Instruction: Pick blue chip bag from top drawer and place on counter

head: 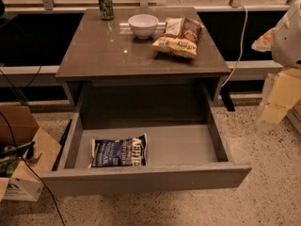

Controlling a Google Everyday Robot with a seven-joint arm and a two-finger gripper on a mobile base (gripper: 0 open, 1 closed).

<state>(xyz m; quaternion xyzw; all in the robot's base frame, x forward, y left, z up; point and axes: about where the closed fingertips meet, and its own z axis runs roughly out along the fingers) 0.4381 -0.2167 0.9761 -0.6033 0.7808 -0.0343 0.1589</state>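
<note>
The blue bag (119, 152) lies flat in the front-left corner of the drawer (188, 145), just behind the front edge. The reach should come down from above, clear of that edge, and pinch a raised crease. The counter (103, 51) is bare at its front-left corner. The gripper (275, 102) hangs right of the drawer, well apart. It is fully open and holds nothing.

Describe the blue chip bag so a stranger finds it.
Under the counter, the top drawer is open, the end effector off to its right. The blue chip bag lies in the drawer's front-left corner: navy with white lettering, unlike the yellow bag above.
</note>
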